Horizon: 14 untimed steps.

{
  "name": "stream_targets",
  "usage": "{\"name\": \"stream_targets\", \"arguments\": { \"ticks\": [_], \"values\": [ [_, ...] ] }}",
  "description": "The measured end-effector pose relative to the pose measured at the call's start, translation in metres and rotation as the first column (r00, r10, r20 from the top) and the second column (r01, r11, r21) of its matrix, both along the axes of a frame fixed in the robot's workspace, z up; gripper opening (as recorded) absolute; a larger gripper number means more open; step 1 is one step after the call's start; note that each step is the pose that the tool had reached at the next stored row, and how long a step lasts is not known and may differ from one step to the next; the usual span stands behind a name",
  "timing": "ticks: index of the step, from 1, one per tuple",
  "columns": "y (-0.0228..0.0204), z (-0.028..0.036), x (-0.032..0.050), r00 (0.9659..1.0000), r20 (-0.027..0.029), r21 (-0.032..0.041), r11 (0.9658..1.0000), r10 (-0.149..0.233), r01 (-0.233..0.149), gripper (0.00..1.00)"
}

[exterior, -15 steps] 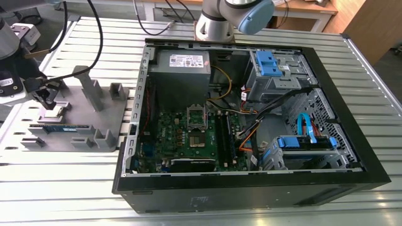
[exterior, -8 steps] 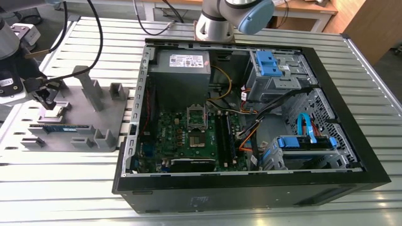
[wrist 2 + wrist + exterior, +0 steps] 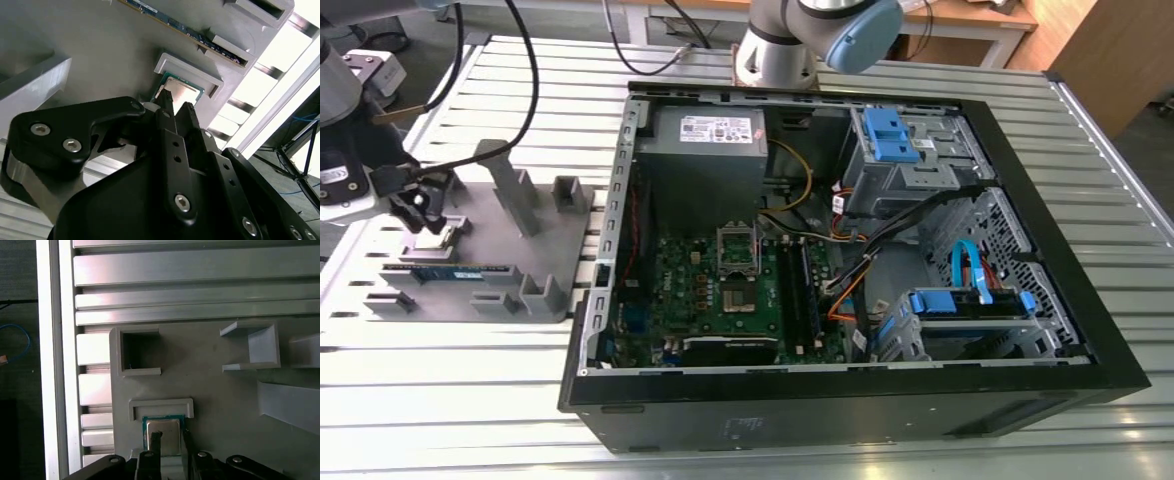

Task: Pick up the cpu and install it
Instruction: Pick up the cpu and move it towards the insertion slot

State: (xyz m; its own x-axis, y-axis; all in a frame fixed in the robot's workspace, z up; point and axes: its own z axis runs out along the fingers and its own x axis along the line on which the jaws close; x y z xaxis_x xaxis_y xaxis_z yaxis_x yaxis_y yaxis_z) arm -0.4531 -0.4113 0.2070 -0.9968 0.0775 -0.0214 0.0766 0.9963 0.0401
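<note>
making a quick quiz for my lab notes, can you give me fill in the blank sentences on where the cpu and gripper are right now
1. The cpu lies in a recess of the ____ holder.
2. The gripper hovers at the cpu, on the exterior view's ____ of the computer case.
3. The drive brackets inside the case are ____ plastic.

Missing words: grey; left; blue.
</note>
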Motion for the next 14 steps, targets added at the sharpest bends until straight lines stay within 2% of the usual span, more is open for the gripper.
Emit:
{"name": "stream_targets", "arguments": {
  "ticks": [3,6,8,9,11,14],
  "values": [
    [0.0,0.0,0.0,1.0,0.0,0.0,1.0,0.0,0.0,0.35],
    [0.0,-0.0001,0.0,1.0,0.0,0.0,1.0,0.0,0.0,0.53],
    [0.0,-0.0001,0.0,1.0,0.0,0.0,1.0,0.0,0.0,0.53],
    [0.0,-0.0001,0.0,1.0,0.0,0.0,1.0,0.0,0.0,0.59],
    [0.0,-0.0004,0.0,1.0,0.0001,0.0,1.0,0.0,0.0,0.59],
    [0.0,-0.0043,0.0,1.0,0.0001,-0.0001,1.0,0.0,0.0,0.59]
  ]
}}
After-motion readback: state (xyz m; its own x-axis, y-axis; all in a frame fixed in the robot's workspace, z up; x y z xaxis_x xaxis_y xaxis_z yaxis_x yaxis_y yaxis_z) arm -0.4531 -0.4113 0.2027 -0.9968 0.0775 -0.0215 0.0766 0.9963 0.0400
